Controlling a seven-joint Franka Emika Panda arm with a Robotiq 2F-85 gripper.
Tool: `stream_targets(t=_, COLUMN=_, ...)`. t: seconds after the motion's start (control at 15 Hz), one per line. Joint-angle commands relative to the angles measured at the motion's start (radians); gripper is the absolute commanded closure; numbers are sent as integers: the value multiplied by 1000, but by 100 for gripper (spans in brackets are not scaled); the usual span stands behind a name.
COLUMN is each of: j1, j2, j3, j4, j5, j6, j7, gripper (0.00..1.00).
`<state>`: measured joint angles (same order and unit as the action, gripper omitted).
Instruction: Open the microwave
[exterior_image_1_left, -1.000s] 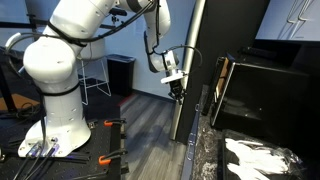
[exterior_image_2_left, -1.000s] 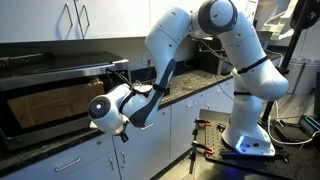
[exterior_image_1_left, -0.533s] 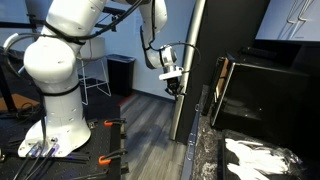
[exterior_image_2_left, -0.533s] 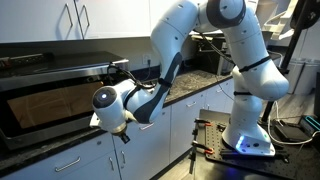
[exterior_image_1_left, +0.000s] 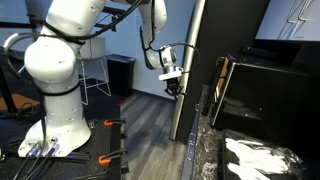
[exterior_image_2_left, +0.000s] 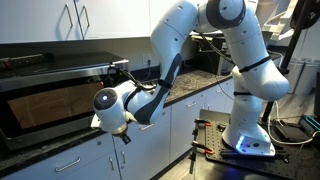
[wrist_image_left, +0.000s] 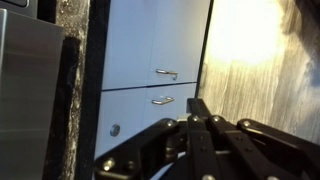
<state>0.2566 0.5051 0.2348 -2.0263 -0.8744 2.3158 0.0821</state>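
Only the wrist view shows the tool (wrist_image_left: 197, 108) clearly, its fingertips pressed together in front of white drawers (wrist_image_left: 140, 110). Both exterior views show the microwave (exterior_image_1_left: 262, 95) (exterior_image_2_left: 48, 98) on the counter (exterior_image_2_left: 35, 152), apart from the tool (exterior_image_1_left: 174, 88) and untouched.

Fitted kitchen. Evidence: white wall cabinets (exterior_image_2_left: 75, 20) with bar handles; white base cabinets (exterior_image_2_left: 160, 135) and drawer fronts (wrist_image_left: 140, 110) with metal pulls; speckled dark stone surface (exterior_image_1_left: 205, 150) along the cabinet tops; black microwave (exterior_image_2_left: 50, 95) seated on it, glass door to the front edge; grey wood-look floor (exterior_image_1_left: 140, 115); black bin (exterior_image_1_left: 121, 73) near the far wall.
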Motion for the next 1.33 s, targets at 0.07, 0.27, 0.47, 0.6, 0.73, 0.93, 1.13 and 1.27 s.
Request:
stream_targets(t=0.07, j1=66, j2=-31, j3=-18, j4=-23, j5=75, j6=-21, j7=146, gripper=100)
stream_targets(t=0.27, j1=138, j2=-65, j3=-19, j4=-64, j5=100, j6=-52, j7=338, gripper=100)
stream_targets(t=0.47, j1=215, j2=-118, j3=-5, j4=-136, j5=136, j6=-117, j7=524, gripper=100)
stream_targets(t=0.6, j1=255, j2=-156, j3=13, j4=-184, j5=183, j6=-167, j7=637, gripper=100)
stream_targets(t=0.73, j1=280, j2=-199, j3=38, j4=-234, j5=232, j6=-211, j7=735, gripper=100)
stream_targets(t=0.93, j1=298, j2=-274, j3=72, j4=-318, j5=296, j6=-248, j7=857, gripper=100)
stream_targets(t=1.13, j1=297, j2=-354, j3=96, j4=-403, j5=350, j6=-265, j7=976, gripper=100)
stream_targets(t=1.27, j1=289, j2=-397, j3=103, j4=-452, j5=377, j6=-266, j7=1056, gripper=100)
